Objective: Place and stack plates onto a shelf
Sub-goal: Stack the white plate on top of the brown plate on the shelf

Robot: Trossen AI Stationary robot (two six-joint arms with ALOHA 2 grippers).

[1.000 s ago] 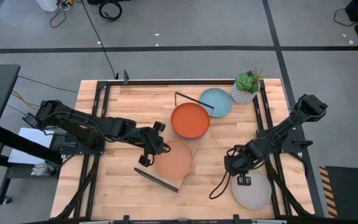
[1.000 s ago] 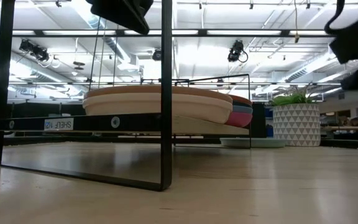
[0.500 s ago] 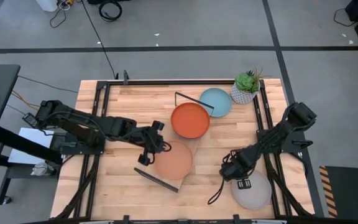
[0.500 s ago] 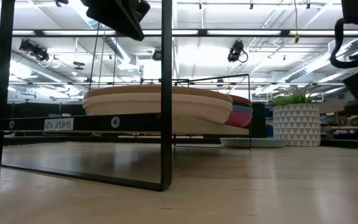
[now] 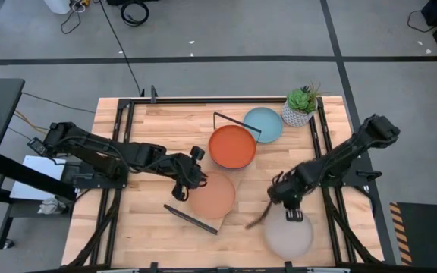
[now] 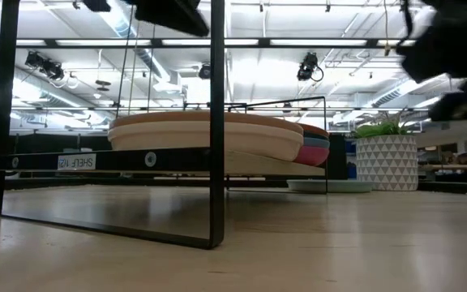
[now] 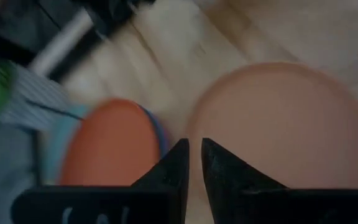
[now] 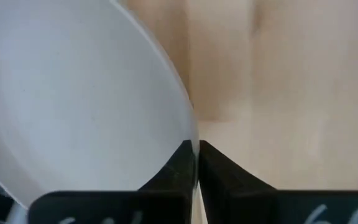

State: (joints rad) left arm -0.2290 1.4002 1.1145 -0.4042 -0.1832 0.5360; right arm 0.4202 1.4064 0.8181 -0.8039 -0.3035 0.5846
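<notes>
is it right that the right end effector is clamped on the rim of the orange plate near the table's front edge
Not quite. The right end effector is clamped on the rim of the grey plate, not an orange one. The right wrist view shows its fingers pinching that pale rim, and the high view shows the plate near the front edge. The orange plate lies on the shelf.

Four plates show from above: orange [image 5: 231, 146], salmon [image 5: 212, 195], light blue [image 5: 263, 124], grey [image 5: 287, 234].

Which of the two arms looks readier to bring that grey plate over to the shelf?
Right. Its gripper has its fingers shut on the rim of the grey plate. The left gripper sits by the salmon plate on the shelf.
</notes>
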